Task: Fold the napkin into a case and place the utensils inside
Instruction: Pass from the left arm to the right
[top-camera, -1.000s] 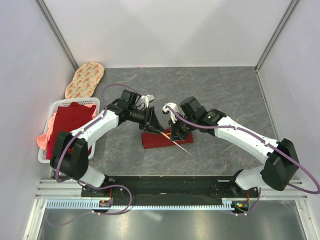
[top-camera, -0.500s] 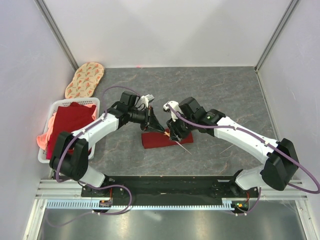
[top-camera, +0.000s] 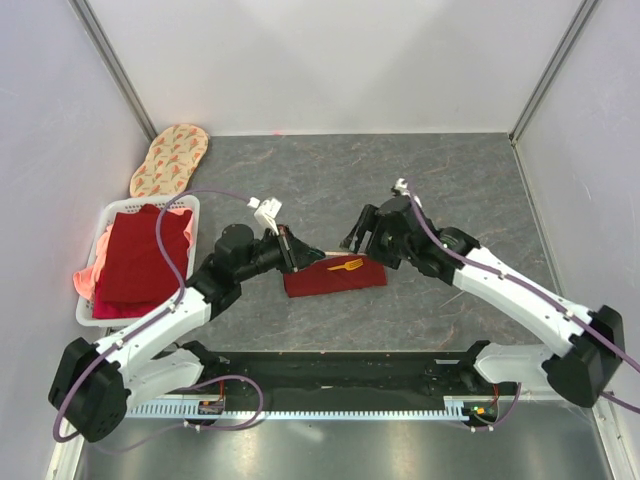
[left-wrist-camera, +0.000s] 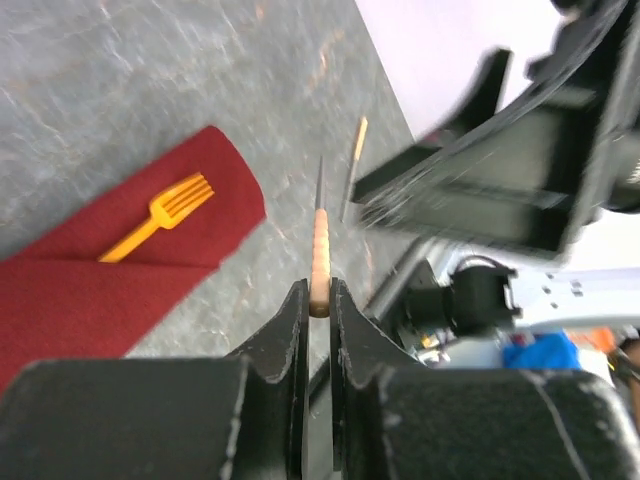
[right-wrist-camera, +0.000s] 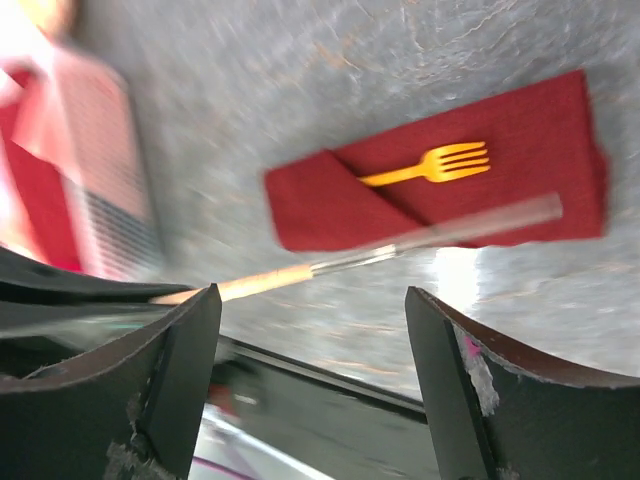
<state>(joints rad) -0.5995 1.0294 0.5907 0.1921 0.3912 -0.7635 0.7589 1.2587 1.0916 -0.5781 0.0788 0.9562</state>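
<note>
The dark red napkin (top-camera: 335, 277) lies folded into a flat case (right-wrist-camera: 520, 150) at the table's middle. A gold fork (top-camera: 346, 265) rests on it, its handle under a diagonal fold (right-wrist-camera: 330, 200). My left gripper (top-camera: 296, 252) hovers at the case's left end, shut on the orange handle of a silver-bladed knife (left-wrist-camera: 320, 250) that points out over the case. In the left wrist view its jaws (left-wrist-camera: 318, 295) pinch the handle's end. My right gripper (top-camera: 358, 238) hangs open just behind the case's right end, with nothing between its fingers (right-wrist-camera: 190, 370). Another thin utensil (left-wrist-camera: 352, 160) lies on the table beyond.
A white basket (top-camera: 95, 310) with red and pink cloths stands at the left edge. An oval patterned mat (top-camera: 168, 160) lies at the back left. Grey tabletop (top-camera: 450, 180) stretches behind and right of the case, bounded by white walls.
The right gripper opened, let go of the knife and drew back up and right. The left gripper shut on the knife's handle and its arm swung back left. The fork now shows.
</note>
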